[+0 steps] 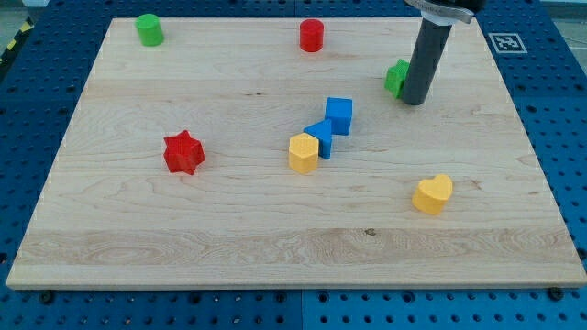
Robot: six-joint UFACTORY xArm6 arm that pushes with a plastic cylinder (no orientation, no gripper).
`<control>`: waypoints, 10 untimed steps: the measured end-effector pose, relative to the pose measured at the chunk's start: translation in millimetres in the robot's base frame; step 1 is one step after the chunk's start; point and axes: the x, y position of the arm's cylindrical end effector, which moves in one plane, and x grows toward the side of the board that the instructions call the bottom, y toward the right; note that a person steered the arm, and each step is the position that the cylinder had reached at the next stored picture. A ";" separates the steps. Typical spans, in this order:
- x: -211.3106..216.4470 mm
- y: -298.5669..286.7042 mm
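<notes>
My tip (414, 100) rests on the board at the view's upper right. It stands right against a green block (396, 78), which it partly hides; the block's shape is unclear. Below and to the left lies a cluster: a blue cube (339, 115), a smaller blue block (320, 136) touching it, and a yellow hexagonal block (304, 152) against that one. A yellow heart-shaped block (433, 194) sits toward the view's lower right, apart from the tip.
A red star block (182, 152) lies left of centre. A green cylinder (149, 29) stands at the top left and a red cylinder (312, 35) at the top middle. The wooden board (138, 238) rests on a blue perforated table (559, 137).
</notes>
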 end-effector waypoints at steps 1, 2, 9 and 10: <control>0.0 -20.1; 0.0 -24.3; -30.2 -42.2; -42.5 -33.2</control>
